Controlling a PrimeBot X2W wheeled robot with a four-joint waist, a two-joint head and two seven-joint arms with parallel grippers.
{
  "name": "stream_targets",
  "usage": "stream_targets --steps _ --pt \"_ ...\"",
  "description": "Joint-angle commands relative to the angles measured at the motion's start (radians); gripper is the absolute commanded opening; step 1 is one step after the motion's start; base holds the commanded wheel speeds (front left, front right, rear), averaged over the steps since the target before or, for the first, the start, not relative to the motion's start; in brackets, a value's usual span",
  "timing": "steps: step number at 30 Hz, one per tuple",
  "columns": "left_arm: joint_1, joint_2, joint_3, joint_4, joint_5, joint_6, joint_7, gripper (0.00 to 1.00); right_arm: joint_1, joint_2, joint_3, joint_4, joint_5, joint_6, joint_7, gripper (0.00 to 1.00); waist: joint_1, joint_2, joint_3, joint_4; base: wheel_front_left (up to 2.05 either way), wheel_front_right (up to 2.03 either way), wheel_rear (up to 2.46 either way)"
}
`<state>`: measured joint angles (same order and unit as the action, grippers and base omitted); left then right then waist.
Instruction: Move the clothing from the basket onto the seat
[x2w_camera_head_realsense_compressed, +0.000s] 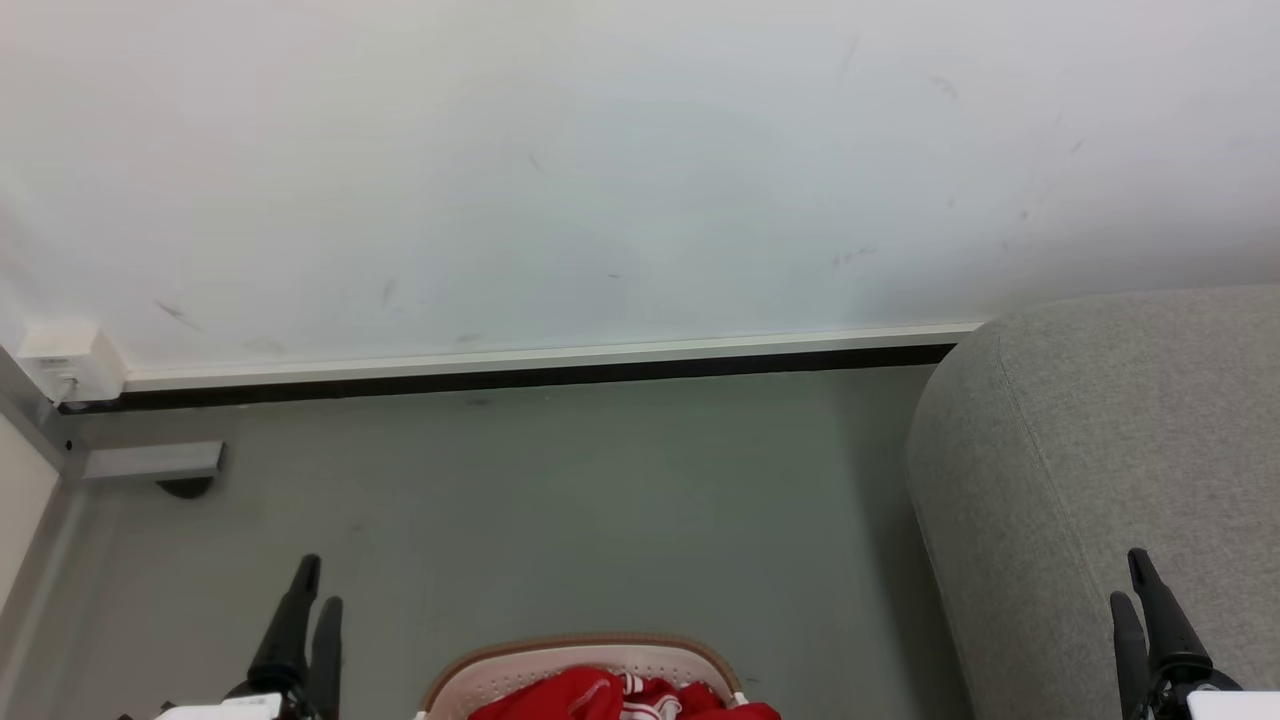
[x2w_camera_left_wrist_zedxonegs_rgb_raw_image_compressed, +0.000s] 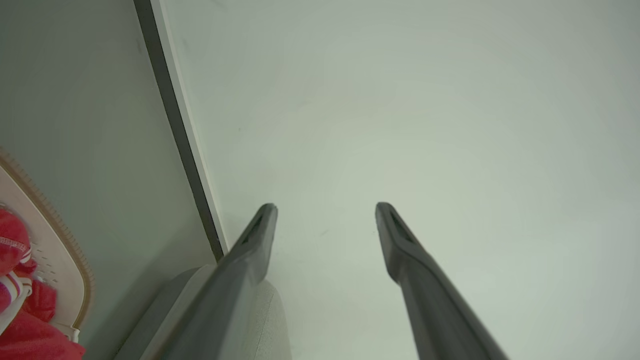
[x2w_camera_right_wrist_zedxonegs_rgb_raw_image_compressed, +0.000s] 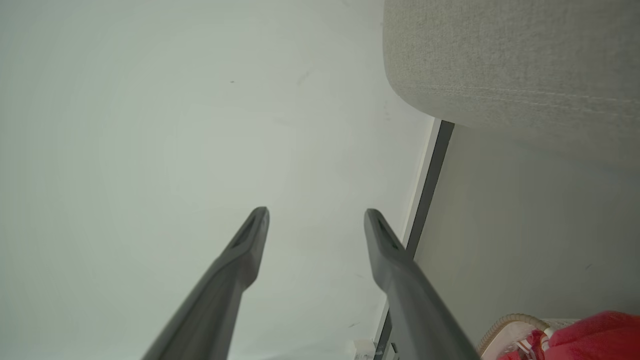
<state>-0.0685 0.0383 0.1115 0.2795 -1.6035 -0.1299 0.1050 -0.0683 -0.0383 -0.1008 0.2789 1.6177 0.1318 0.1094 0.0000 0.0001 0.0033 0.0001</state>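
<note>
Head view has the basket (x2w_camera_head_realsense_compressed: 585, 648) on the floor (x2w_camera_head_realsense_compressed: 600, 500), the clothing (x2w_camera_head_realsense_compressed: 600, 697) heaped inside, not yet lifted; the seat (x2w_camera_head_realsense_compressed: 1100, 450) stands near on the right. Left gripper (x2w_camera_head_realsense_compressed: 320, 582) and right gripper (x2w_camera_head_realsense_compressed: 1128, 576) flank the basket, jaws spread and empty, seemingly poised to reach in

Both tools raised, jaws wide, unloaded.

Left tool (x2w_camera_head_realsense_compressed: 320, 585) stands at the lower left of the head view, its two long dark fingers pointing up, tips leaning slightly inward; a white wrist housing (x2w_camera_head_realsense_compressed: 222, 708) shows beneath it at the bottom edge. In the left wrist view its fingers (x2w_camera_left_wrist_zedxonegs_rgb_raw_image_compressed: 249, 250) are spread well apart and grip nothing. Right tool (x2w_camera_head_realsense_compressed: 1128, 577) stands at the lower right of the head view in a mirrored pose, tips leaning slightly inward above its own white housing. In the right wrist view its fingers (x2w_camera_right_wrist_zedxonegs_rgb_raw_image_compressed: 239, 256) are equally spread and grip nothing.
</note>
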Motion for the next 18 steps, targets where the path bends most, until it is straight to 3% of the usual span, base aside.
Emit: stream_targets --steps 1,11,18 --pt "-0.017 0.005 0.0 -0.022 0.0 0.0 -0.007 1.0 -0.017 -0.008 0.007 -0.025 0.003 0.0 -0.008 1.0 0.0 -0.0001 0.0 0.0 0.0 0.0 0.0" --pt "-0.007 0.006 0.003 -0.067 0.059 0.0 -0.057 1.0 -0.022 -0.01 0.067 -0.07 -0.001 0.0 -0.055 1.0 0.0 -0.0001 0.001 0.0 0.0 0.0 0.0" --pt "0.0 0.007 -0.011 -0.11 0.22 0.001 -0.088 1.0 -0.03 -0.027 0.111 -0.094 -0.077 0.0 -0.09 1.0 0.0 -0.0001 0.002 -0.002 0.0 0.0 0.0"
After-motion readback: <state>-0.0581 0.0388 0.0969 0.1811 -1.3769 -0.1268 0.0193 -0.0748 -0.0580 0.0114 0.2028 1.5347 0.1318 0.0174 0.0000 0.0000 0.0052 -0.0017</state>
